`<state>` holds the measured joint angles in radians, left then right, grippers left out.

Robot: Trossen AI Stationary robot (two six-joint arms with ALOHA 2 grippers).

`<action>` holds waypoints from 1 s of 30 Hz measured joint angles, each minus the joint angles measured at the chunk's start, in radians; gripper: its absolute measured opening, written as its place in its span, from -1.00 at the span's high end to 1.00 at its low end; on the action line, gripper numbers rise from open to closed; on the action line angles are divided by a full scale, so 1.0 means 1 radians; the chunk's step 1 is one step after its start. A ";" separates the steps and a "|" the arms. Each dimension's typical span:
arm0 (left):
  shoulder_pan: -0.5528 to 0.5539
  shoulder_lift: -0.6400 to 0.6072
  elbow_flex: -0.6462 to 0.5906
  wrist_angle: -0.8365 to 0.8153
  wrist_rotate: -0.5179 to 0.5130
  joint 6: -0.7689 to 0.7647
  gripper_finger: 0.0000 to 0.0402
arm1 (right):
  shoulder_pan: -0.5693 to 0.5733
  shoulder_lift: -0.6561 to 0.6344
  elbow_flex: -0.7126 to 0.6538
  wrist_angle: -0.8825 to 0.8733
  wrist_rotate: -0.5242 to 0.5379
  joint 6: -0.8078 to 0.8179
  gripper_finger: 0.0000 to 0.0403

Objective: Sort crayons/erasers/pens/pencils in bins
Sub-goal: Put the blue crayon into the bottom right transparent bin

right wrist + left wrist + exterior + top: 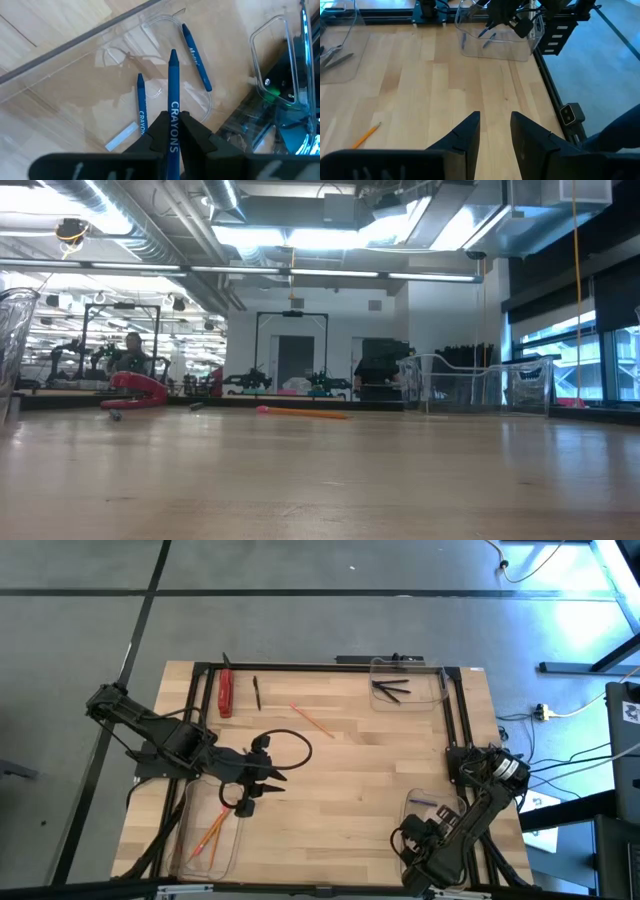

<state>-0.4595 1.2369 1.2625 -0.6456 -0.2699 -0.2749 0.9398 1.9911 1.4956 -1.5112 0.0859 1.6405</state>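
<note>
My right gripper (pixel 173 131) is shut on a blue crayon (pixel 173 85) over the clear near-right bin (pixel 432 802). Two more blue crayons (pixel 141 102) (pixel 196 57) and a small white piece (pixel 121 137) lie on that bin's floor. My left gripper (pixel 495 132) is open and empty above the bare table, near the clear near-left bin (pixel 205 840) that holds orange pencils. One pencil (pixel 312 721) lies flat on the table's middle, and also shows in the low view (pixel 300 412). A black pen (pixel 257 692) lies at the far left. The far-right bin (pixel 405 683) holds black pens. My right gripper pinches the crayon's labelled back half (pixel 173 120) between its two fingers. The crayon lies along the fingers and sticks out ahead of them, its pointed tip (pixel 173 53) away from the gripper. It is clear of the crayons on the bin's floor.
A red stapler-like thing (pixel 226 692) lies at the far left by the pen. A black cable loop (pixel 290 745) curves over the table beside my left gripper. A black frame (pixel 320 667) runs along the table's far and side edges.
</note>
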 joint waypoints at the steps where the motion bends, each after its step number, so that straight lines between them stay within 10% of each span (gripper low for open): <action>1: 0.000 0.000 0.000 0.000 0.000 0.000 0.49 | 0.000 0.000 0.000 0.000 0.000 0.000 0.83; 30: 0.000 0.000 0.000 0.000 0.000 0.049 0.49 | 0.040 0.000 -0.130 0.194 0.000 0.000 0.69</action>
<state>-0.4595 1.2369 1.2625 -0.6454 -0.2703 -0.2256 0.9794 1.9907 1.3659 -1.3172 0.0863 1.6403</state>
